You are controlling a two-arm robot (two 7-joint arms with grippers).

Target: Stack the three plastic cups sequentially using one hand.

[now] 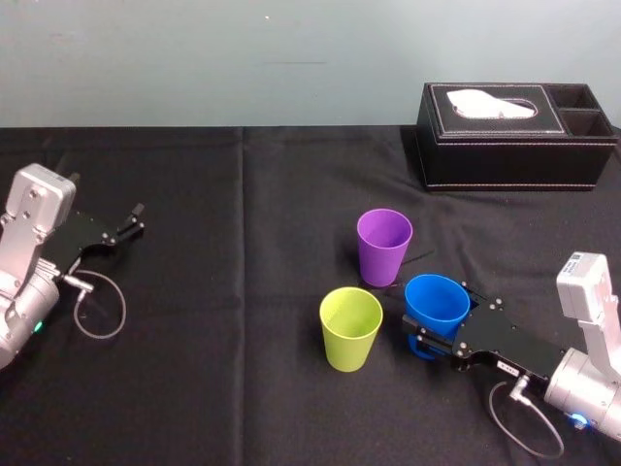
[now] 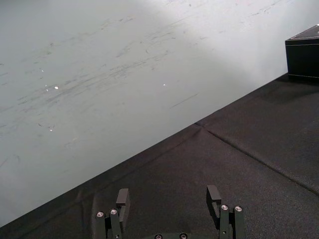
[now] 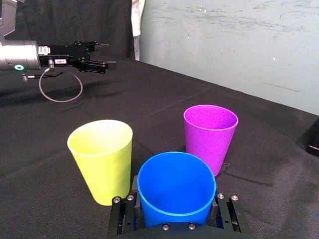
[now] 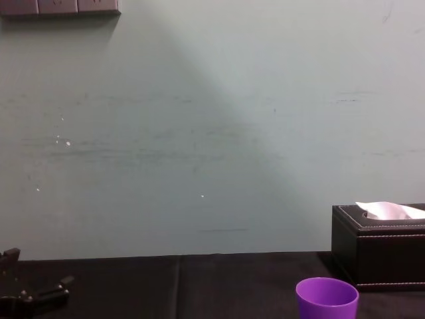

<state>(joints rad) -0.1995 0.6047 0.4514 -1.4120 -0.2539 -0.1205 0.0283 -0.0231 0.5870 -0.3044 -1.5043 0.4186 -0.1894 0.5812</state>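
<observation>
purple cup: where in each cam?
Head: purple cup right of centre, behind the blue cup.
Chest: bottom edge, right of centre, in front of the tissue box.
Right wrist: just beyond the blue cup in the right gripper.
Left wrist: cloth, wall, tissue box corner.
Shared landmark: tissue box, behind the cup to its right.

Robot test lab, likely: black cloth-draped table (image 1: 243, 291), bare scuffed pale-green wall (image 4: 199, 133), grey wall plates (image 4: 60, 6) at chest view's upper left.

Right claw (image 1: 434, 328) grips blue cup (image 1: 437, 301), near yellow-green cup (image 1: 350, 328) and purple cup (image 1: 384, 247).
</observation>
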